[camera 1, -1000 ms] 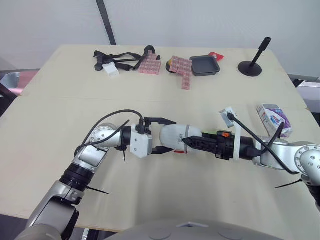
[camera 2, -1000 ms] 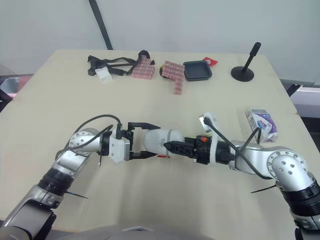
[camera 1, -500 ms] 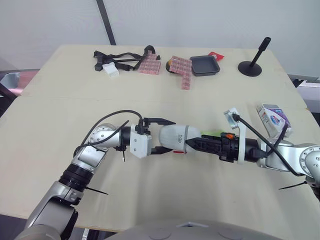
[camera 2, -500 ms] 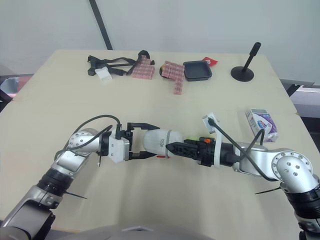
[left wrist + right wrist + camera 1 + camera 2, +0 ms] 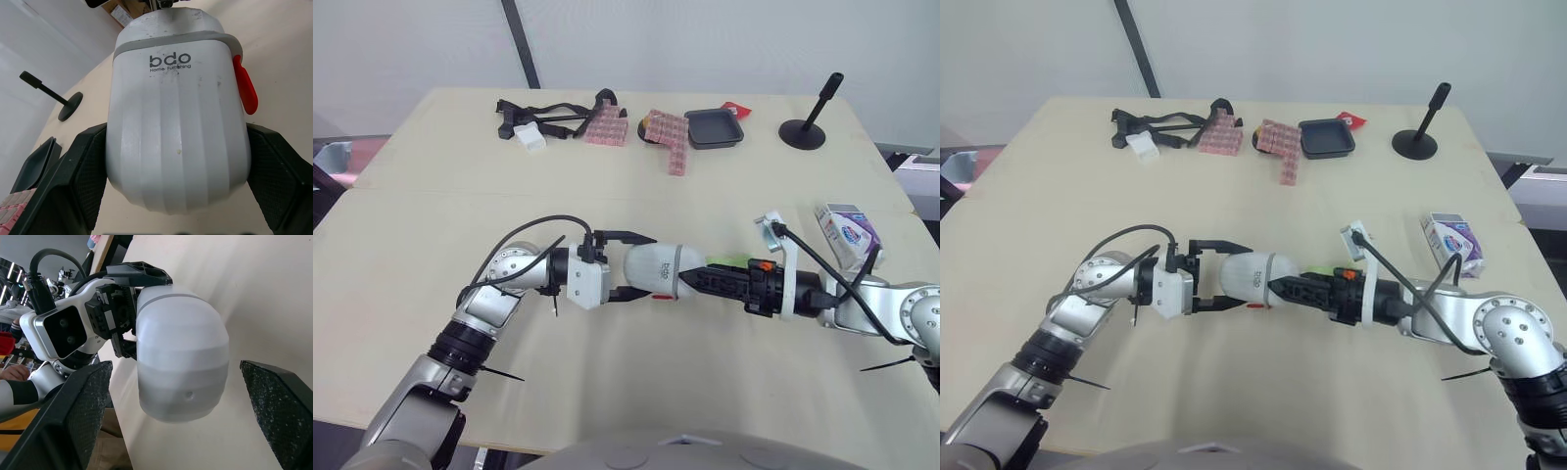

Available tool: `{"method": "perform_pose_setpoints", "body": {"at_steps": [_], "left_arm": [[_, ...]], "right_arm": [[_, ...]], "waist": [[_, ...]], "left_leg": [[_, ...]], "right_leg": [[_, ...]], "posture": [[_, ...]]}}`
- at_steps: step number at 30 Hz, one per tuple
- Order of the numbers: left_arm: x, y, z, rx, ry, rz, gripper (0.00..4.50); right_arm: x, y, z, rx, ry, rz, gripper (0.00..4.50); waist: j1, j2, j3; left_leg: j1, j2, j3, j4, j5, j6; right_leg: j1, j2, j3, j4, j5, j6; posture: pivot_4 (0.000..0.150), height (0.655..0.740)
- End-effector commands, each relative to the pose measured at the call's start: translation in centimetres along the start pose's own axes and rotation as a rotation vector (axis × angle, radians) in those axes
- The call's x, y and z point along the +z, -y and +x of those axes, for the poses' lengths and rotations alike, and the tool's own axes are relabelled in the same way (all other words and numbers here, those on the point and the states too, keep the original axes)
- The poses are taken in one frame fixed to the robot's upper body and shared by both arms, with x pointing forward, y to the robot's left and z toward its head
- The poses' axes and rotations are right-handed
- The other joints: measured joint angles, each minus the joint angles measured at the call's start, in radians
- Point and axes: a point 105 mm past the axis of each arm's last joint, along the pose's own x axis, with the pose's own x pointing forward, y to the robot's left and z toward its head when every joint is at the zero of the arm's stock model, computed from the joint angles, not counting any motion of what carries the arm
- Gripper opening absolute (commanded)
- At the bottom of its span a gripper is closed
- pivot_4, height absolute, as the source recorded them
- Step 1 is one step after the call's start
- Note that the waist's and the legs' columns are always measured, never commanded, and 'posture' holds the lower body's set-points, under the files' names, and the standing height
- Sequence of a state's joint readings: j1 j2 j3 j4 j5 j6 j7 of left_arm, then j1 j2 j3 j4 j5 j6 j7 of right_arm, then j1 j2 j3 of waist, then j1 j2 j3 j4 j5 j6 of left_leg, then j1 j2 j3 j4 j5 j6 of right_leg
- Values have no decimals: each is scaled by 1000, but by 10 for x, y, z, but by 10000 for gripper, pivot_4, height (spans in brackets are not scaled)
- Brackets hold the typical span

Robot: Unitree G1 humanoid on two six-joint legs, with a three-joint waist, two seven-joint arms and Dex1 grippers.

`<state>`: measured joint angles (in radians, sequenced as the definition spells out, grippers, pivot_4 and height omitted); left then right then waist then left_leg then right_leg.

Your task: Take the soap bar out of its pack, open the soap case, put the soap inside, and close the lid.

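Worktop [image 5: 431, 196]: pale, and it carries all the items.

Soap case [image 5: 666, 269]: white, rounded and ribbed lengthwise. A grey band runs around it toward one end, and a red latch [image 5: 243, 91] sits on its near side. It is at mid-worktop, between the two arms. Its long axis runs left to right, with the banded end pointing right. The lid appears closed. The printing reads "bdo Home Furnishing".

Left gripper [image 5: 644, 266]: its fingers [image 5: 83, 171] are pressed against both sides of the case's left end, gripping it.

Right gripper [image 5: 693, 281]: it is at the case's right end. Its fingers [image 5: 78, 411] are spread wide on either side of the case and hold nothing.

Soap pack [image 5: 847, 230]: a printed box at the right edge of the worktop. Its wording is unreadable.
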<state>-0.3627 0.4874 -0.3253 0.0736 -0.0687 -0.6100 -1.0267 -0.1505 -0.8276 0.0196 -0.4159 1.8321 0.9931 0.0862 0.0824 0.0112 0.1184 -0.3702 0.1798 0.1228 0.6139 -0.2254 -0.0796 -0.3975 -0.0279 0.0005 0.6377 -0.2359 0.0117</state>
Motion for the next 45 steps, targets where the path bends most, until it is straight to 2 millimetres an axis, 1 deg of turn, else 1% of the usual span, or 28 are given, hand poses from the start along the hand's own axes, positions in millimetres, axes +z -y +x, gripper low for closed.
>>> {"method": "perform_pose_setpoints", "body": {"at_steps": [1, 4, 5, 13, 18, 21, 27, 34, 36, 39, 41, 42, 45], "left_arm": [[6, -6, -2, 19, 19, 25, 34672], [5, -6, -2, 20, 16, 25, 34672], [6, -6, -2, 20, 17, 25, 34672], [8, -8, 0, 29, 25, 25, 34672], [8, -10, -1, 47, 28, 15, 34672], [8, -10, -4, 52, 25, 2, 34672], [5, -10, -8, 52, 15, -22, 34672], [1, -7, -12, 41, -6, -46, 34672], [0, -7, -12, 40, -11, -54, 34672], [-2, -7, -13, 45, -16, -74, 34672], [-3, -6, -13, 45, -22, -84, 34672], [-4, -6, -14, 44, -27, -89, 34672], [-5, -4, -15, 40, -33, -96, 34672]], "right_arm": [[11, -7, -2, 21, 49, -21, 30157], [11, -7, -2, 22, 44, -26, 20783], [11, -7, -2, 22, 46, -25, 19817], [10, -6, -2, 23, 46, -24, 19817], [11, -10, -1, 69, 61, -12, 19817], [10, -16, -5, 135, 78, 18, 19817], [7, -20, -17, 206, 74, 47, 19817], [6, -15, -24, 195, 61, 60, 19817], [5, -13, -26, 181, 55, 65, 19817], [5, -3, -35, 104, 42, 56, 19817], [12, 12, -49, -9, 49, 34, 19817], [17, 19, -59, -76, 48, 12, 19817], [32, 31, -83, -238, 31, -60, 19817]], "waist": [[0, 0, 0], [0, 0, 0], [0, 0, 0], [0, 0, 0], [0, 0, 0], [1, 0, 0], [2, 0, 0], [0, 0, 0], [1, 0, 0], [3, 0, 0], [5, 0, 0], [6, 0, 0], [9, 0, 0]], "left_leg": [[0, 0, 0, 0, 0, 0], [0, 0, 0, 0, 0, 0], [0, 0, 0, 0, 0, 0], [0, 0, 0, 0, 0, 0], [0, 0, 0, 0, 0, 0], [0, 0, 0, 0, 0, 0], [0, 0, 0, 0, 0, 0], [0, 0, 0, 1, 0, 0], [0, 0, 0, 1, 0, 0], [0, 0, 0, 1, 0, 0], [0, 0, 0, 1, 0, 0], [-1, 0, 0, 1, 0, 0], [-1, 0, 0, 1, 0, 0]], "right_leg": [[0, 0, 0, 0, 0, 0], [0, 0, 0, 0, 0, 0], [0, 0, 0, 0, 0, 0], [0, 0, 0, 0, 0, 0], [0, 0, 0, 0, 0, 0], [0, 0, 0, 0, 0, 0], [0, 0, 0, 0, 0, 0], [0, 0, 0, 0, 0, 0], [0, 0, 0, 0, 0, 0], [0, 0, 0, 0, 0, 0], [0, 0, 0, 0, 0, 0], [0, 0, 0, 0, 0, 0], [0, -1, 0, 0, 0, 0]], "posture": [[1500, 7400], [1500, 7400], [1500, 7400], [1500, 7400], [1500, 7400], [1500, 7400], [1500, 7400], [1500, 7400], [1500, 7400], [1500, 7400], [1500, 7400], [1500, 7400], [1500, 7400]]}}
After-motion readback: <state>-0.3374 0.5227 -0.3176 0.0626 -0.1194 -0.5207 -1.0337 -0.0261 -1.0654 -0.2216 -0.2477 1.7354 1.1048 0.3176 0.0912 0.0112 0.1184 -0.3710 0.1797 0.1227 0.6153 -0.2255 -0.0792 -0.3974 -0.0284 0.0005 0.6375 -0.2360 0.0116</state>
